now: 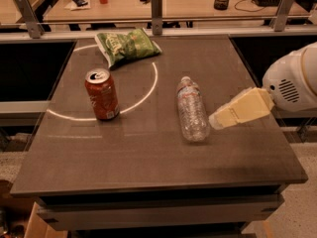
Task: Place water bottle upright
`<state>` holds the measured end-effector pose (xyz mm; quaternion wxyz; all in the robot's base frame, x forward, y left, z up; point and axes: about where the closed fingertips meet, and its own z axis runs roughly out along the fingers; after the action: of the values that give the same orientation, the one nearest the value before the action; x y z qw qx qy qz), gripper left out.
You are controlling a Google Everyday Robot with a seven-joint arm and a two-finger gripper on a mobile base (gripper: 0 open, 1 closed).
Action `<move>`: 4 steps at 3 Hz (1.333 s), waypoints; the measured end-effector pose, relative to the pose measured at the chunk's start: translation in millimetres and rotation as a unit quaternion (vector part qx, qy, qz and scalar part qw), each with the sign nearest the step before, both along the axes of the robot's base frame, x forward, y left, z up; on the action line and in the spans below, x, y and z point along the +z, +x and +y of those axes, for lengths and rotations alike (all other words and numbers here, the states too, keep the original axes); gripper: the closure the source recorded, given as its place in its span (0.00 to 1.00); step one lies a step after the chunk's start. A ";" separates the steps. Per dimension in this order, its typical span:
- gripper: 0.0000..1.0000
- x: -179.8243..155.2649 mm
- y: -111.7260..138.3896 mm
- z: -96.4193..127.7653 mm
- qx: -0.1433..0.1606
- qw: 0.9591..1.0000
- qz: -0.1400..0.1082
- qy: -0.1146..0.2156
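Presently I log the approach step: the water bottle (192, 109) lies on its side on the table (148, 162), the gripper (216, 121) just beside its lower body, open or closed I cannot tell; next, grasp and stand it upright.

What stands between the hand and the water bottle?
Nothing visible. The hand hangs close beside the water bottle, which lies on its side on the table. The red can and green bag sit on the bottle's far side, out of the way.
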<state>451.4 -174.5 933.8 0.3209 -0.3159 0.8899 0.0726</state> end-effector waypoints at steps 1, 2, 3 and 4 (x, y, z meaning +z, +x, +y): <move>0.00 -8.3 16.7 -1.5 -0.027 0.998 0.010 0.047; 0.00 -13.8 33.0 3.7 -0.046 0.993 0.052 0.093; 0.00 -16.2 44.2 12.9 -0.061 0.987 0.099 0.113; 0.00 -23.5 53.5 27.5 -0.073 0.977 0.160 0.116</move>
<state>504.8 -147.0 910.4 0.2132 -0.1946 0.9360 0.2013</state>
